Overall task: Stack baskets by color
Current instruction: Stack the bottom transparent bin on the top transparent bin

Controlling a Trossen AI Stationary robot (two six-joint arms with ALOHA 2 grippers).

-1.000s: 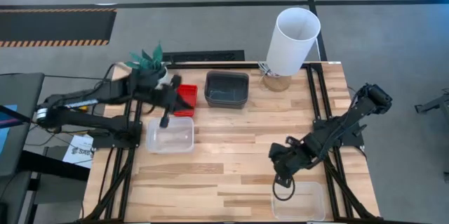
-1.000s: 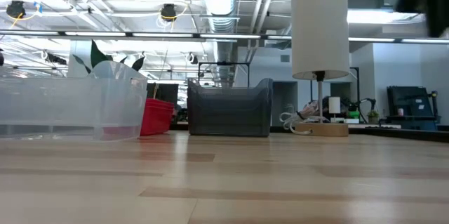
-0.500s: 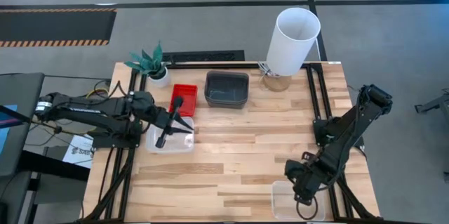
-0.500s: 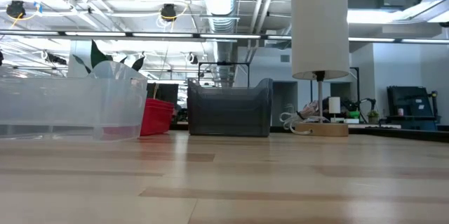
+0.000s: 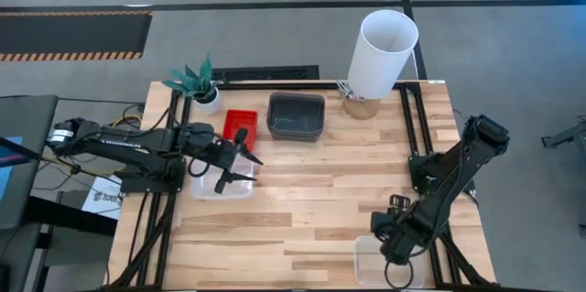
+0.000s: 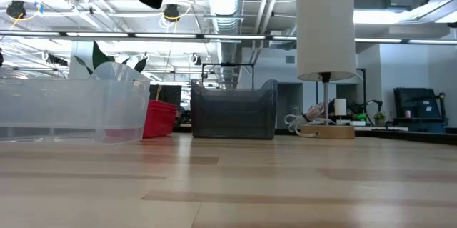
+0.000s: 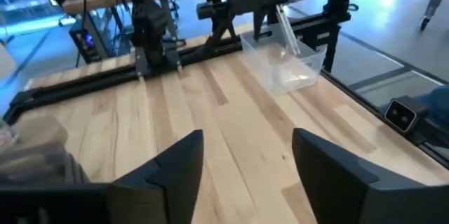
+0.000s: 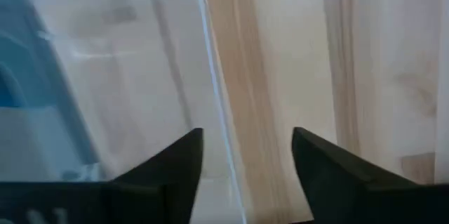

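Four baskets show in the high view: a clear one [image 5: 222,178] at the table's left, a red one [image 5: 240,124] just beyond it, a dark grey one [image 5: 296,114] at the far middle and another clear one [image 5: 391,261] at the near right. My left gripper [image 5: 236,159] hangs open above the left clear basket, pointing toward the table's right, with nothing between its fingers [image 7: 245,154]. My right gripper [image 5: 396,254] points down, open, over the near-right clear basket. Its fingers stand on either side of that basket's far wall; I cannot tell whether they touch it.
A tall white cylinder [image 5: 382,52] stands on a wooden base at the far right, and a small potted plant [image 5: 195,81] at the far left corner. Black rails [image 5: 417,136] run along both sides. Bare wood [image 5: 311,200] lies across the table's middle.
My left gripper has come down and toward the table's near edge, from beside the red basket to above the left clear basket, and has opened. My right gripper has gone toward the near right corner, over the other clear basket. The baskets have kept their places.
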